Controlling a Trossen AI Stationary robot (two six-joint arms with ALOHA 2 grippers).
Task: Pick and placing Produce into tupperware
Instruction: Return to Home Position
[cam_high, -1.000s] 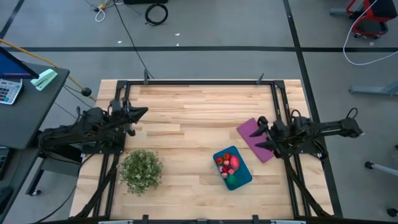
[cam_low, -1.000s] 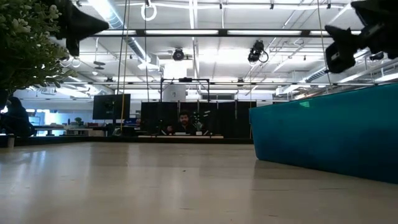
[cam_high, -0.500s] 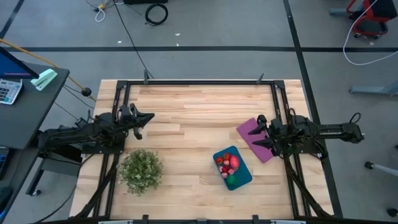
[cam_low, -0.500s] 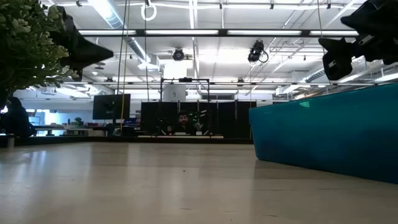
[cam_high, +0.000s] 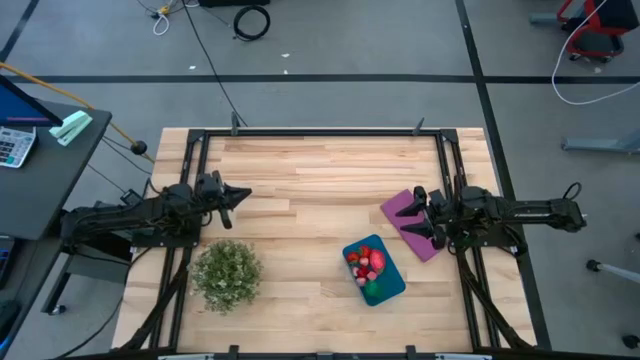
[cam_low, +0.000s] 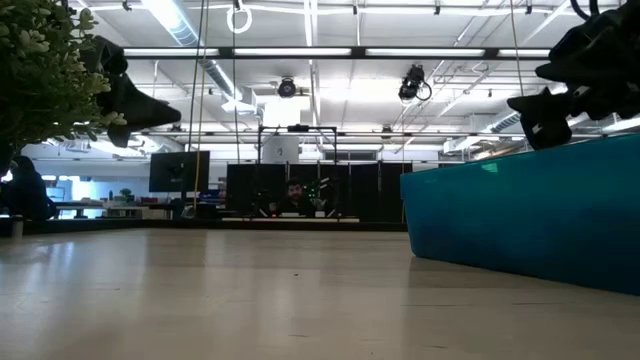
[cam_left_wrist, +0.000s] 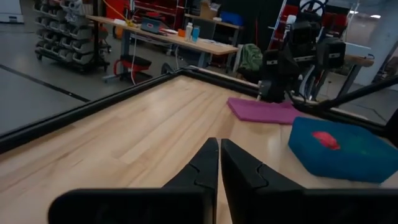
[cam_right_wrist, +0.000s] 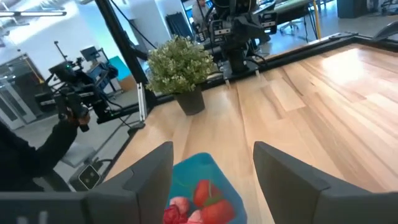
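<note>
The teal tupperware (cam_high: 386, 287) sits on the table's near right part, also in the low view (cam_low: 520, 210). The produce lies inside it: red pieces (cam_high: 366, 262), a green one (cam_high: 372, 289), also in the right wrist view (cam_right_wrist: 202, 193) and the left wrist view (cam_left_wrist: 323, 138). My right gripper (cam_high: 411, 210) hovers open over the purple rectangle, just beyond the tupperware (cam_right_wrist: 186, 171); it holds nothing (cam_right_wrist: 213, 155). My left gripper (cam_high: 245, 193) is shut and empty (cam_left_wrist: 219, 149) above the table's left part, pointing toward the tupperware (cam_left_wrist: 339, 152).
A bushy green plant (cam_high: 227, 272) stands near the left near corner, close below my left arm. A flat purple rectangle (cam_high: 400, 208) lies under my right gripper. A black frame (cam_high: 320, 131) borders the table. Bare wood (cam_high: 310, 200) spreads between the arms.
Both grippers have come down toward the table. My left gripper has also moved a little toward the right and the near edge. The tupperware and the produce have stayed where they were.
</note>
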